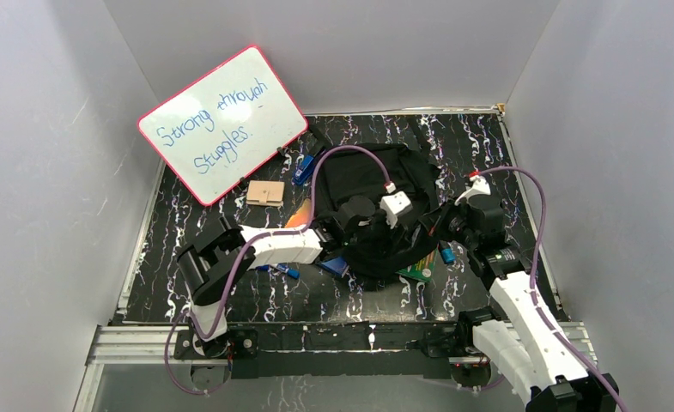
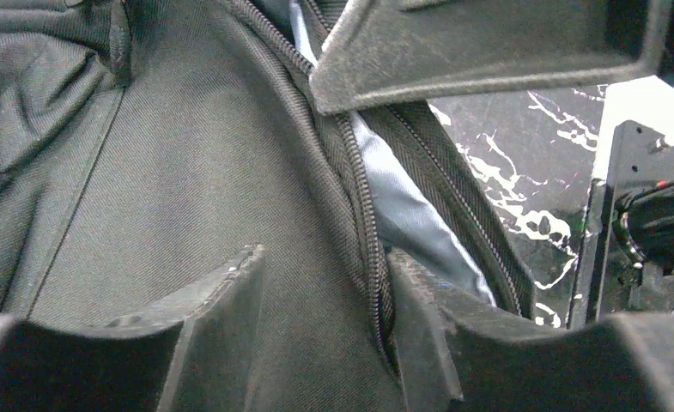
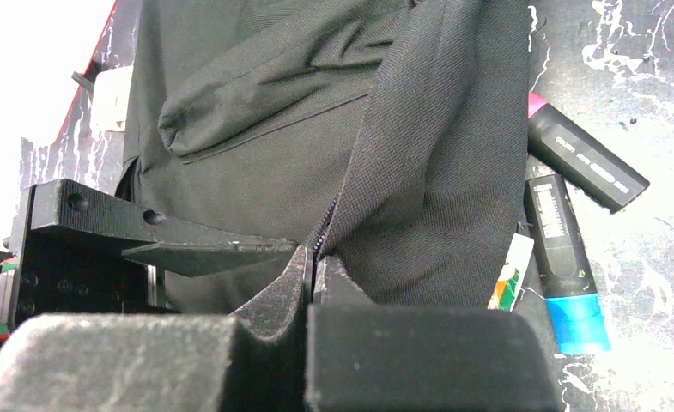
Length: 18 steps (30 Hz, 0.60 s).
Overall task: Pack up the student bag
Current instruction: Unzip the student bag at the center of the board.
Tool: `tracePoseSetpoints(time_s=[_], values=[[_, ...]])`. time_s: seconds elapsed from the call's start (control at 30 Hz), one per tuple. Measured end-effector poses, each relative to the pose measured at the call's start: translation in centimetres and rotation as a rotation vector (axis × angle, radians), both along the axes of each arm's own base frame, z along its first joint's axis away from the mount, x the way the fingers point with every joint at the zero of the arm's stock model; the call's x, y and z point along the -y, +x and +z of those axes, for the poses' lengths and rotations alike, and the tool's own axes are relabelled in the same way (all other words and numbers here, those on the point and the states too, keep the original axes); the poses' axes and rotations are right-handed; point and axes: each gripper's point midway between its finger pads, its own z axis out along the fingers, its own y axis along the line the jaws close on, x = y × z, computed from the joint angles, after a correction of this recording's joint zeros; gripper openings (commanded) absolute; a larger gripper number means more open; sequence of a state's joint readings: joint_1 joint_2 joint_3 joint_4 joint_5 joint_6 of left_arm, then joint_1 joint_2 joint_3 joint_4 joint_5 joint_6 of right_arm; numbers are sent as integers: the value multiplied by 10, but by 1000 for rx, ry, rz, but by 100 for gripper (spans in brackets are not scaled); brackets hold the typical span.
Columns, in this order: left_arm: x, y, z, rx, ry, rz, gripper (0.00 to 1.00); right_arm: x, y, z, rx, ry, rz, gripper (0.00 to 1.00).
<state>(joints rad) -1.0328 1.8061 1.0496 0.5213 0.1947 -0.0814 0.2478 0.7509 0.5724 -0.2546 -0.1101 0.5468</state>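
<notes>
Right gripper (image 3: 316,257) is clamped shut on the opening edge of the student bag (image 3: 256,163), presumably holding the mouth up; left gripper (image 2: 324,257) stands part-open astride the zipper (image 2: 363,197), gripping nothing

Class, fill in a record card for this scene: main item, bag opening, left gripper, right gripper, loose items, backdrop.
main item: black student bag lying on the marbled table
bag opening: zip parted, grey lining showing
left gripper: jaws apart, astride the zip edge
right gripper: shut, pinching bag fabric by the zip
loose items: pink-ended marker and blue-ended marker beside the bag
backdrop: whiteboard propped at the back left
</notes>
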Motion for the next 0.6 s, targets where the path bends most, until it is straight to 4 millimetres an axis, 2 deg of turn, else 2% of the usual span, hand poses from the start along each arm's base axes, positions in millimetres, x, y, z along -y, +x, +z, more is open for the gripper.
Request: tracePoseSetpoints(time_s=[0.1, 0.2, 0.37, 0.47, 0.6], values=[[3, 2, -1, -8, 15, 8, 19, 2, -2, 1, 3, -3, -7, 9], [5, 5, 3, -4, 22, 20, 6, 4, -3, 2, 3, -4, -22, 26], [6, 13, 10, 22, 50, 49, 0, 8, -7, 2, 1, -6, -39, 46], [5, 21, 17, 43, 68, 74, 0, 8, -10, 2, -9, 4, -48, 56], [3, 33, 27, 69, 81, 111, 0, 7, -16, -2, -43, 18, -49, 59]])
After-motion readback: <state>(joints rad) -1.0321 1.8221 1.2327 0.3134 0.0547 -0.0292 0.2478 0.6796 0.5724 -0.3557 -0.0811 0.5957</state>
